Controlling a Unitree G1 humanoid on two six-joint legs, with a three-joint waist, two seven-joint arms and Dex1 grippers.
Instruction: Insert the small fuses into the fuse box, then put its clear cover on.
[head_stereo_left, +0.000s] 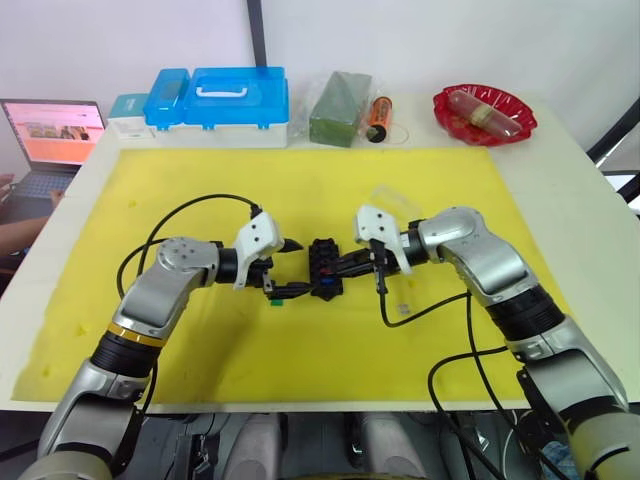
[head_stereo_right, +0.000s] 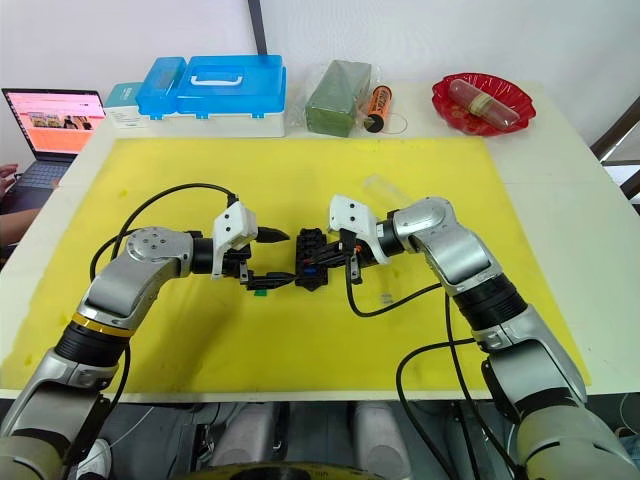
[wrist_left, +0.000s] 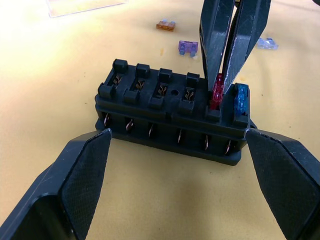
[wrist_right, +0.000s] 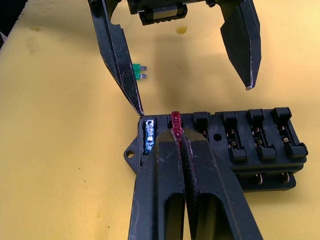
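Red fuse (wrist_left: 218, 91), pinched by the right pincer (wrist_right: 181, 145) mid-frame, sits half-seated in the box (wrist_left: 170, 117); tilted, it may jam. Left pincer (wrist_left: 185, 165) gapes.

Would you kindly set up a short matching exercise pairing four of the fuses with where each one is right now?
Fuses:
1. blue fuse
2. red fuse
3. green fuse
4. purple fuse

Places:
A. loose on the mat near the orange fuse
B. seated in the end slot of the fuse box
C. pinched by the right gripper
D. on the mat beside a left gripper finger

Pairs: 1-B, 2-C, 3-D, 4-A
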